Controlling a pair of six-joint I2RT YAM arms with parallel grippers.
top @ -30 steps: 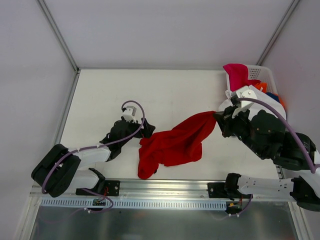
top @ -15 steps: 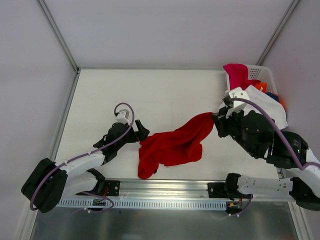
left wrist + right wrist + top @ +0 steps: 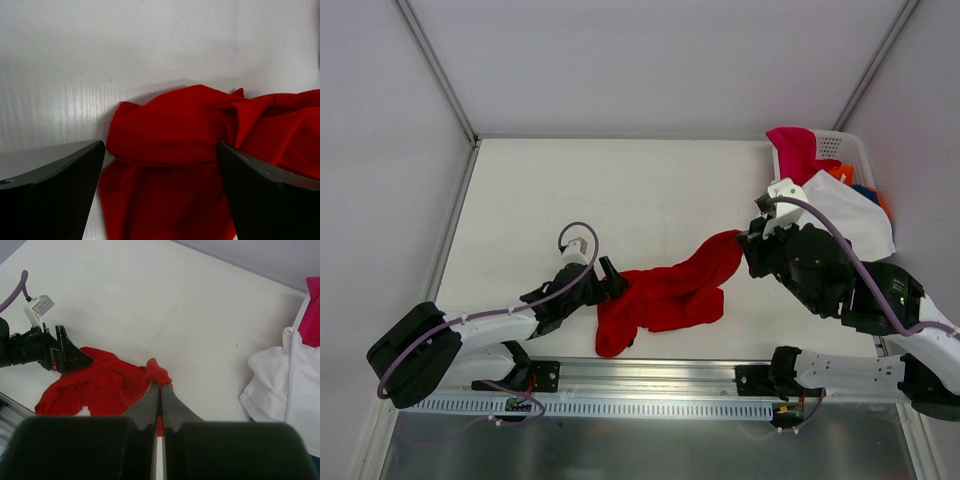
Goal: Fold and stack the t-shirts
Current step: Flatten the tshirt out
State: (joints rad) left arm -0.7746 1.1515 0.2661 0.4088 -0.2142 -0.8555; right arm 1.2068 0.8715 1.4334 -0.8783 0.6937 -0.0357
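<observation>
Pinching red tee (image 3: 670,290) corner, right hand (image 3: 161,390); left hand (image 3: 613,278) spread at opposite edge.

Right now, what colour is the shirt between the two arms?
Bright red cloth t-shirt, clearest in the left wrist view.

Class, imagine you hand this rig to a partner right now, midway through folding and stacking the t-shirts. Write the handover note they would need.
Left gripper: jaws wide open at the left end of the red t-shirt, cloth between them, nothing gripped.
Right gripper: jaws shut on the red t-shirt's right end.
Red t-shirt lies crumpled on the table between the arms. White t-shirt hangs over the rim of the basket; magenta t-shirt, orange t-shirt and blue t-shirt are in it.
Done: nothing folded or stacked.
Left: flatten and fold the red one, then the rest, then stack.
</observation>
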